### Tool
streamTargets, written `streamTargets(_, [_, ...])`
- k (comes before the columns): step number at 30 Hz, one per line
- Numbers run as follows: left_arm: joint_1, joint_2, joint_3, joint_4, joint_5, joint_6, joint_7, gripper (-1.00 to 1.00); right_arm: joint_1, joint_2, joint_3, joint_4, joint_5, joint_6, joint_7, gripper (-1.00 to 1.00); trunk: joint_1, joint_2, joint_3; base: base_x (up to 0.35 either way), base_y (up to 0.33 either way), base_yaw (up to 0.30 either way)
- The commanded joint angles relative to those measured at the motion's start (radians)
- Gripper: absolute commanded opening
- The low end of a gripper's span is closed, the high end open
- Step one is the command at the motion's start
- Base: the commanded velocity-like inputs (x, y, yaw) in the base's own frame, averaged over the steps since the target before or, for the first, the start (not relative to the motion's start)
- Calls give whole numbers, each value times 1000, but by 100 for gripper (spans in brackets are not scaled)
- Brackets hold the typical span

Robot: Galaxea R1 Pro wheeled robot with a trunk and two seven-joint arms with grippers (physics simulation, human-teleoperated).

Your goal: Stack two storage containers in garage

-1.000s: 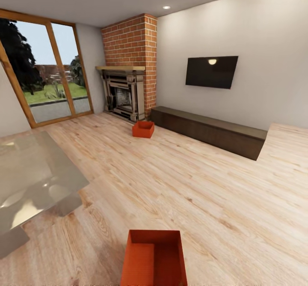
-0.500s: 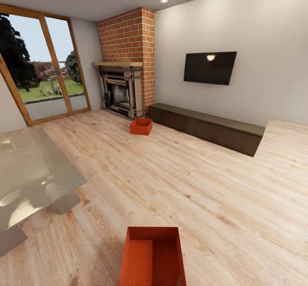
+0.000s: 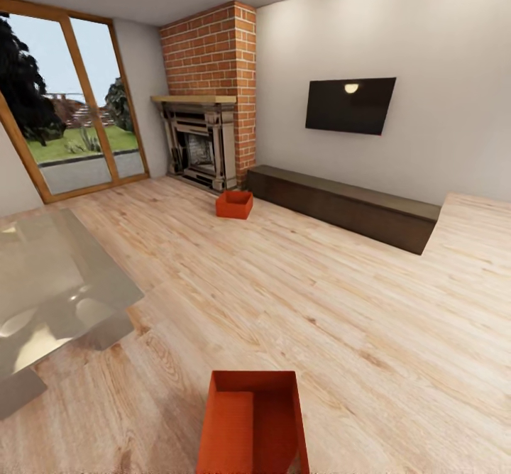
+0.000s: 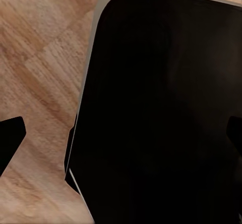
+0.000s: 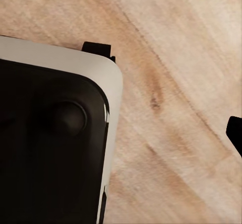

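Living room seen from the head view: light wood-plank floor, red-brick fireplace in the far corner, long dark bench along the far wall to its right, black wall screen above the bench, tall wood-framed glass doors at far left. One orange-red storage container on the planks far off, just in front of the fireplace and near the bench's left end. Second storage container very near, at the lower edge of the view, open top showing, cut off by the frame. Glossy grey table at near left. Left wrist view: black rounded robot body over wood planks, dark fingertips at either edge, set wide apart and holding nothing. Right wrist view: same black body over planks, one dark fingertip at the edge; opening of the right fingers not possible to tell.
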Motion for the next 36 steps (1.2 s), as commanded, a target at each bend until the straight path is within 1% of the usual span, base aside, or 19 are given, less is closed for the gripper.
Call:
streamTargets(1, [0,0,0,-1,4,-2,0,100,-1,0,7,3,-10,-6,7,100,0,0,-2,0,0,0])
streamTargets(36, [0,0,0,-1,4,-2,0,100,-1,-1,7,3,-10,-2,14,100,0,0,-59,0,0,0])
